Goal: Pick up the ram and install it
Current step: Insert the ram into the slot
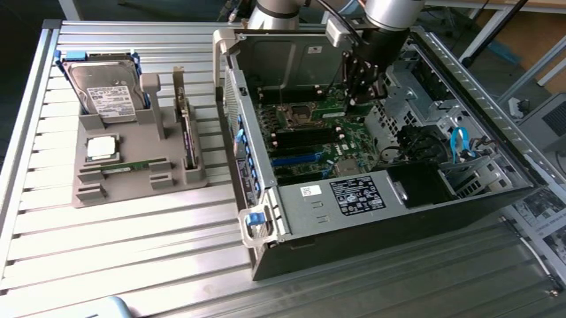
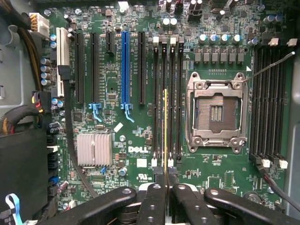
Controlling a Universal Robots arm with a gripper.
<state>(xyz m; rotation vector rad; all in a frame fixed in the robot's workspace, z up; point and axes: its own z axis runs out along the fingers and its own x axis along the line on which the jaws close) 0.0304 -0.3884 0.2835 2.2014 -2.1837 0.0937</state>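
**Exterior view.** I am seeing the gripper hanging fingers-down inside the case, over the board. The tray is lying well away from it, outside the case. Case walls are standing on all sides of the gripper, so I am judging straight up and down to be the only free path.

**Wrist view.** The fingers are clamping the ram. It is showing edge-on as a thin yellow line running out ahead of the gripper.

- **Alignment:** The ram is lying parallel to the slots and over that bank. I am judging it to be held thin edge down so that it lines up with a slot.
- **Position:** I cannot tell which of the four slots it is over, or whether it is touching one.
- **Clearance:** The socket is sitting just beside the bank, and the blue slot is flanking the other side, so sideways room is looking tight. A thin wire is crossing beyond the socket, well apart from the ram.
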